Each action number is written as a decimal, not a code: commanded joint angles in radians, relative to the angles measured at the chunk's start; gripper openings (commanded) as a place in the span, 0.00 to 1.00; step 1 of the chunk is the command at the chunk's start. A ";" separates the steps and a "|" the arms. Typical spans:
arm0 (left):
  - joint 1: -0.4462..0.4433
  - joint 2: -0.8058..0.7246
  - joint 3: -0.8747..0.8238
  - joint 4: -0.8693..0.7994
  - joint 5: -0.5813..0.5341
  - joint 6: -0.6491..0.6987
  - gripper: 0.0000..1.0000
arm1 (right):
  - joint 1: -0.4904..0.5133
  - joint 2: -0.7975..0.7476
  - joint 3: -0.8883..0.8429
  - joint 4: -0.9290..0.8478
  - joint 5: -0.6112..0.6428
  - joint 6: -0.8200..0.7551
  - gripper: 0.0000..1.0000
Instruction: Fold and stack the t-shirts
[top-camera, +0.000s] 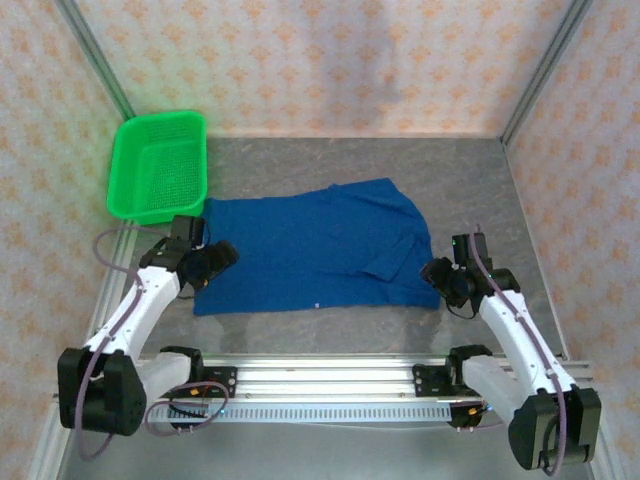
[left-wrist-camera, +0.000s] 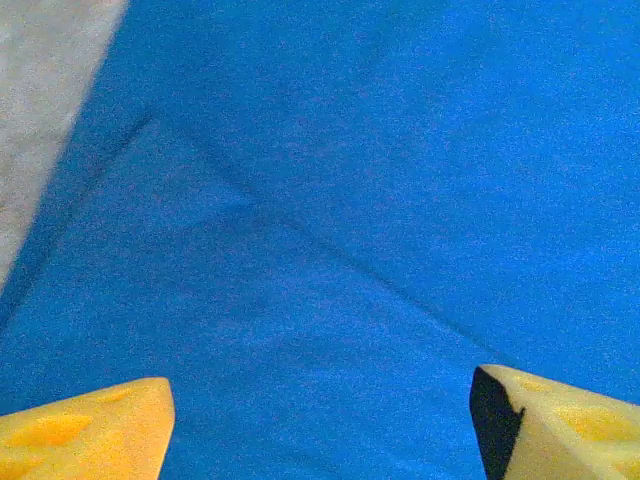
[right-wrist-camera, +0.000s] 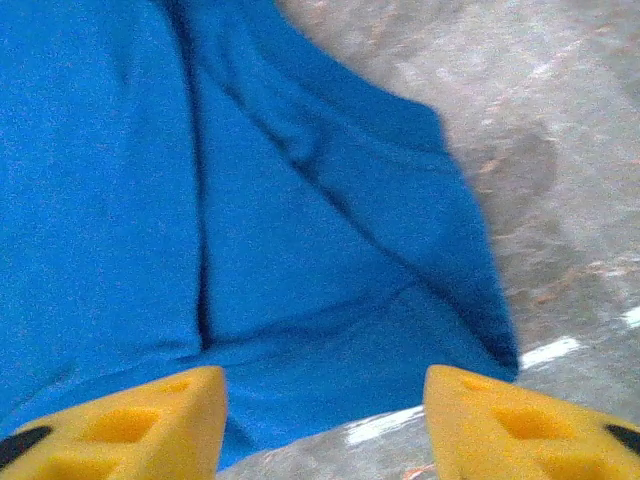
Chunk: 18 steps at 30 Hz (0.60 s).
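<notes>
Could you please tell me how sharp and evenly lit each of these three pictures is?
Top view: sharp and evenly lit, with no glare on the t-shirt. Left wrist view: very close and slightly soft, though the creases in the cloth still read. Right wrist view: visibly blurred, most of all on the table at the right.

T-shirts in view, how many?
1: the blue t-shirt lies spread flat mid-table, just right of the green basket. Another could be hidden underneath.

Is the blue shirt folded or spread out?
Mostly spread: the blue t-shirt lies flat on the table, one sleeve folded over it.
</notes>
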 joint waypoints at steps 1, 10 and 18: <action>-0.089 -0.017 0.108 -0.022 -0.048 0.053 0.81 | 0.051 0.041 0.068 -0.029 -0.027 -0.086 0.62; -0.264 0.010 0.267 -0.051 -0.136 0.127 0.98 | 0.231 0.313 0.259 -0.079 0.098 -0.223 0.70; -0.380 0.005 0.356 -0.099 -0.194 0.198 0.98 | 0.267 0.530 0.408 -0.105 0.136 -0.342 0.71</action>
